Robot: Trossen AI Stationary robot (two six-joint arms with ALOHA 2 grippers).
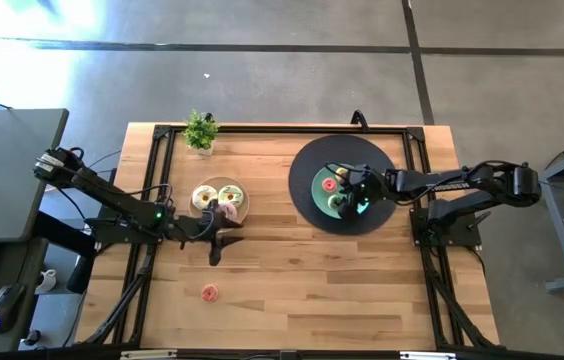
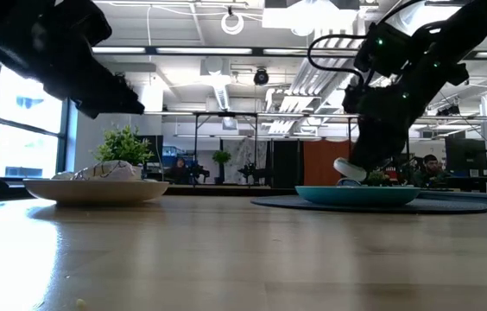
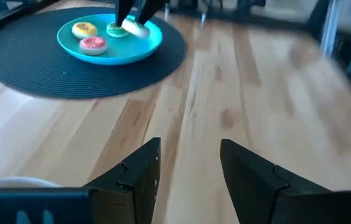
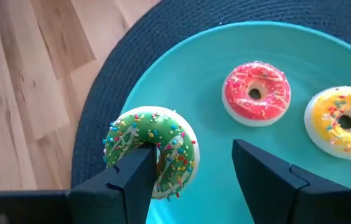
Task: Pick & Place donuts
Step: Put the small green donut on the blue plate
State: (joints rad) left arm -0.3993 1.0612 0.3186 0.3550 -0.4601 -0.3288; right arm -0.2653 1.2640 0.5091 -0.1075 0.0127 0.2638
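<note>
Two arms work one wooden table [image 1: 292, 280] seen from above. The right gripper [image 1: 354, 196] hangs over a teal plate [image 1: 319, 185] on a dark round mat [image 1: 307, 155] near the table's far right corner, with bare mat all round the plate. The left gripper [image 1: 220, 226] sits at the near rim of a beige plate [image 1: 237, 188] left of the table's middle, which carries pale iced donuts [image 1: 205, 197]. A lone pink donut [image 1: 209, 292] lies on open wood toward the near edge, well apart from both arms. A small potted plant [image 1: 200, 130] stands at the far edge.

At table height, wide bare board runs in front of both plates. The right gripper comes down onto the teal plate [image 2: 321, 196] with a pale donut edge at its tip; the beige plate [image 2: 53, 191] holds its white pieces.

From the left wrist, the left gripper [image 3: 189, 174] is spread and empty over bare planks; the teal plate [image 3: 139, 51] lies well ahead.

From the right wrist, the right gripper [image 4: 189, 177] stands parted. A green sprinkled donut [image 4: 175, 140] is tilted up against one finger [image 4: 132, 180], not pinched between the two. A red donut [image 4: 257, 93] and a yellow donut [image 4: 345, 121] lie flat on the teal plate [image 4: 213, 56] just beyond.
</note>
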